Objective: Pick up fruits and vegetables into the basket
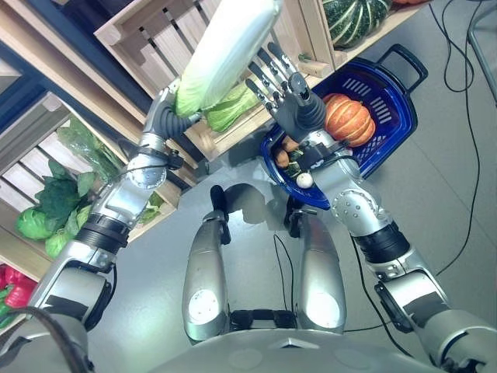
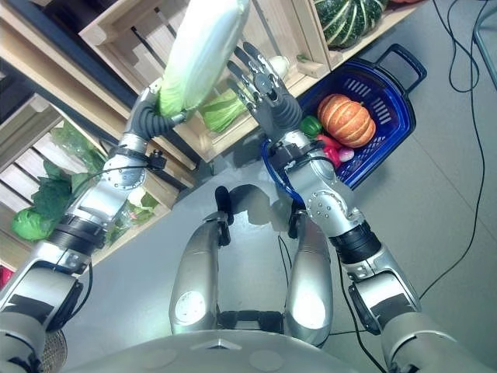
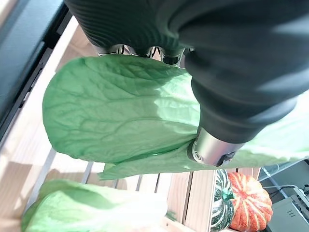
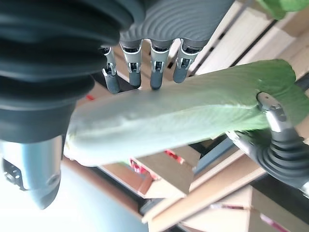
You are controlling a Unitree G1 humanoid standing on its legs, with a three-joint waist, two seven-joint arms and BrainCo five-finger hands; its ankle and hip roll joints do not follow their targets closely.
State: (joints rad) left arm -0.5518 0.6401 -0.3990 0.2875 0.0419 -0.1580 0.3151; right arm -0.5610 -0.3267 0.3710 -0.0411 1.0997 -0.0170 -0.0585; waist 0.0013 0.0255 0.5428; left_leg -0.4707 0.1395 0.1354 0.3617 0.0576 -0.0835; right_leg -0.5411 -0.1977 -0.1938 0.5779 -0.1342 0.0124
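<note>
Left eye view: the left hand (image 1: 172,105) grips a long cabbage (image 1: 225,50) at its green leafy end, up in front of the wooden shelf (image 1: 140,31). The cabbage's long axis slants up and away to the right, pale end highest. The right hand (image 1: 283,93) is raised just beside it, fingers straight and spread. Behind that hand, the blue basket (image 1: 392,116) on the floor holds an orange pumpkin (image 1: 348,118) and smaller produce.

Right eye view: a green pepper (image 2: 311,126) shows beside the pumpkin.

Left wrist view: fingers and thumb curl round the cabbage's green leaves.

Right wrist view: straight fingers (image 4: 131,65) reach to the cabbage; the far end is clamped by the left hand.
</note>
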